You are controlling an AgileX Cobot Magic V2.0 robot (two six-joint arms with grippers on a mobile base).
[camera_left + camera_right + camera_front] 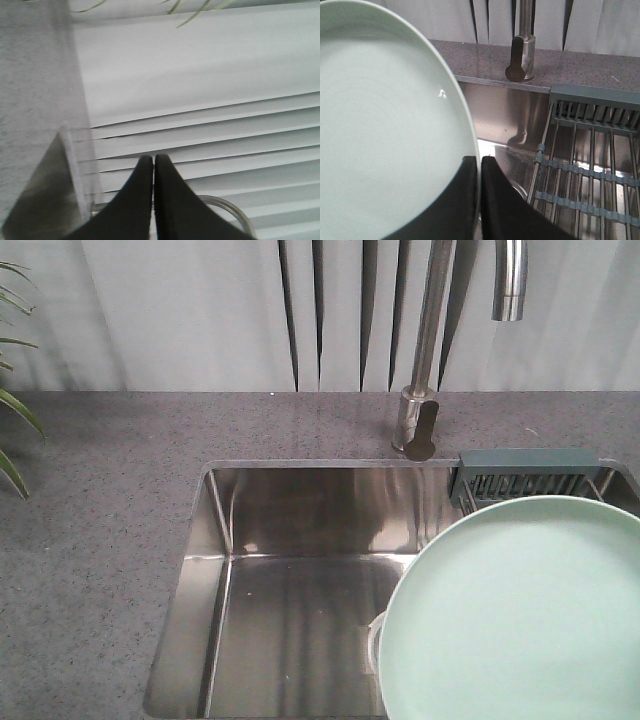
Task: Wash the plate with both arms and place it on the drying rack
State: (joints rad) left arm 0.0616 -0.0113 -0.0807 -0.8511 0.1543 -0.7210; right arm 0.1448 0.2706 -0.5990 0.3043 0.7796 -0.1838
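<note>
1. The left gripper [153, 159] shows up as just two left fingers [131, 205], plain black with a matte finish.
2. Shape-wise they're wide at the base and sweep inward to slim rounded tips, kinda beak-like.
3. The right gripper [479, 161] is the same deal: two right fingers [507, 210], solid black, smooth and a bit dull.
4. Those tips look blunter and squarer, with flat inner faces.

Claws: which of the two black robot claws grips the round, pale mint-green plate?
The right claw, pinching the pale mint-green plate by its rim; the left claw is shut on nothing.
</note>
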